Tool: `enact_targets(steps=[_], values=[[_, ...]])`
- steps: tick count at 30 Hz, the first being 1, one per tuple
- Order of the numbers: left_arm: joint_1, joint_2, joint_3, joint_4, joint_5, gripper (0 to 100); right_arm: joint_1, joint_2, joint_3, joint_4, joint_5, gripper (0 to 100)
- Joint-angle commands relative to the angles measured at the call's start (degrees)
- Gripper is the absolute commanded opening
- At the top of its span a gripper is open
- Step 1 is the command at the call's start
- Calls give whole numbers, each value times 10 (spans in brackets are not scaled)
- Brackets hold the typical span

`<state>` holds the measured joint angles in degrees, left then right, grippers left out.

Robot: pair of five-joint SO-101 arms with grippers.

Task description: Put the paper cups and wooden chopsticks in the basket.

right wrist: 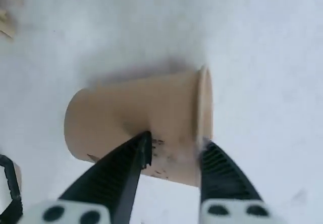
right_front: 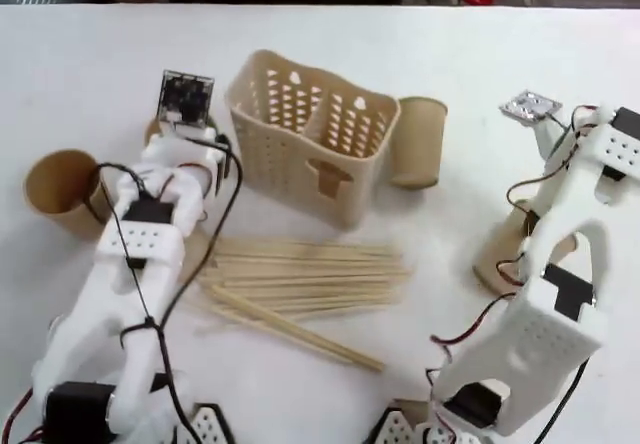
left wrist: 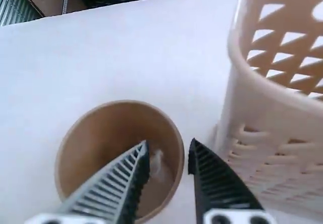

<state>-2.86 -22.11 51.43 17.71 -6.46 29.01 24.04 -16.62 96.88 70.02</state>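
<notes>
A cream perforated basket (right_front: 310, 134) stands at the table's middle, with a pile of wooden chopsticks (right_front: 300, 282) lying in front of it. My left gripper (left wrist: 169, 151) is open over an upright paper cup (left wrist: 101, 143) beside the basket (left wrist: 272, 108), one finger inside the cup and the other outside its rim. My right gripper (right wrist: 174, 146) is open just above a paper cup (right wrist: 131, 113) lying on its side; this cup (right_front: 503, 252) is partly hidden under the right arm. Another upright cup (right_front: 60, 192) stands at the far left, and another (right_front: 418, 142) right of the basket.
The white table (right_front: 480, 54) extends behind the basket to its far edge. Black cables run along both arms. The arm bases sit at the near edge.
</notes>
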Motion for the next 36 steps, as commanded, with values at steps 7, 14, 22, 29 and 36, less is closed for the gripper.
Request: enact_targets(steps=[7,14,22,29,36], values=[[-4,-6,-4,-16,-5,146,35,-230,-16,15,-116,17],[-5,-6,-4,-16,-6,146,-18,-490,50,13,-214,17],[-5,-6,-4,-14,-6,146,-194,-603,17,-11,-395,16],[-5,-5,-4,-16,-6,146,-306,-544,-6,-24,-464,16],[-5,-5,-4,-16,-6,146,-381,-469,-9,-35,-463,16]])
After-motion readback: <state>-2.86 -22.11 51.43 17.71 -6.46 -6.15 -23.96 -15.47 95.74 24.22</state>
